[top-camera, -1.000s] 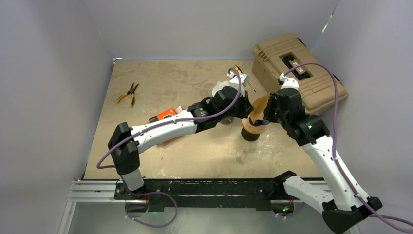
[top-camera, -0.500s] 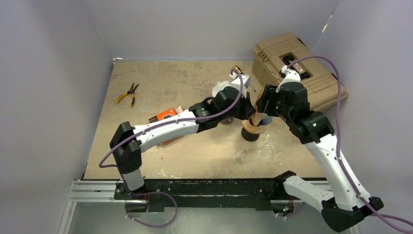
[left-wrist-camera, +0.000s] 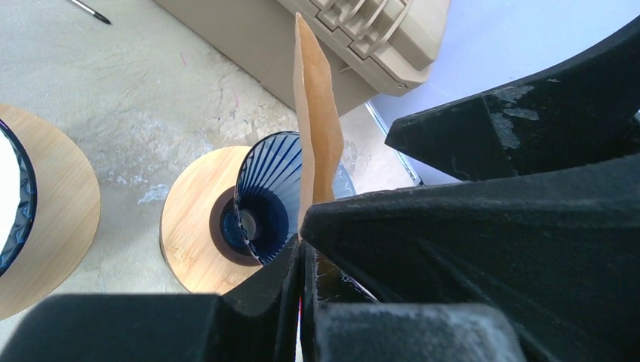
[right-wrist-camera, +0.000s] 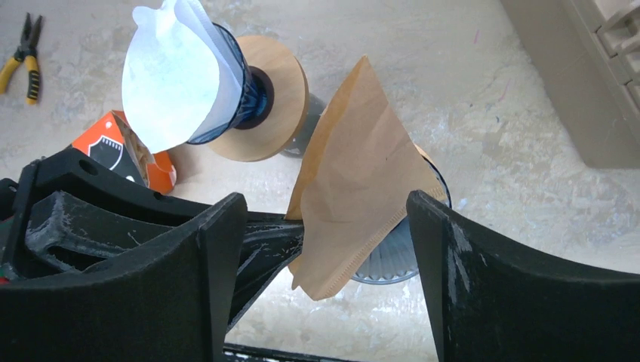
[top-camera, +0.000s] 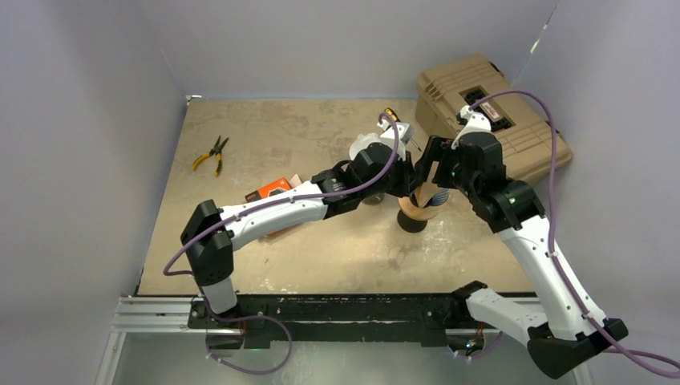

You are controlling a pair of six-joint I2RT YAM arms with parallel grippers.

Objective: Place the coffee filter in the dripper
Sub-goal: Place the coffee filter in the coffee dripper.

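Over the blue dripper (left-wrist-camera: 268,192), the left fingers (left-wrist-camera: 302,249) are pinching the brown coffee filter (right-wrist-camera: 362,158) while the right fingers (right-wrist-camera: 324,207) are standing spread.

Far left on the counter (top-camera: 281,128), yellow-handled pliers (top-camera: 211,154) are lying, with an orange carton (top-camera: 271,189) nearer the middle and a second dripper (right-wrist-camera: 249,90) carrying a white filter (right-wrist-camera: 170,83) beside it. The left fingers, pressed together on the brown filter's lower edge, are holding it upright over the blue dripper's mouth, above its wooden base (left-wrist-camera: 189,234). The right fingers are flanking the paper, one on each side. A tan case (top-camera: 489,112) is sitting far right.
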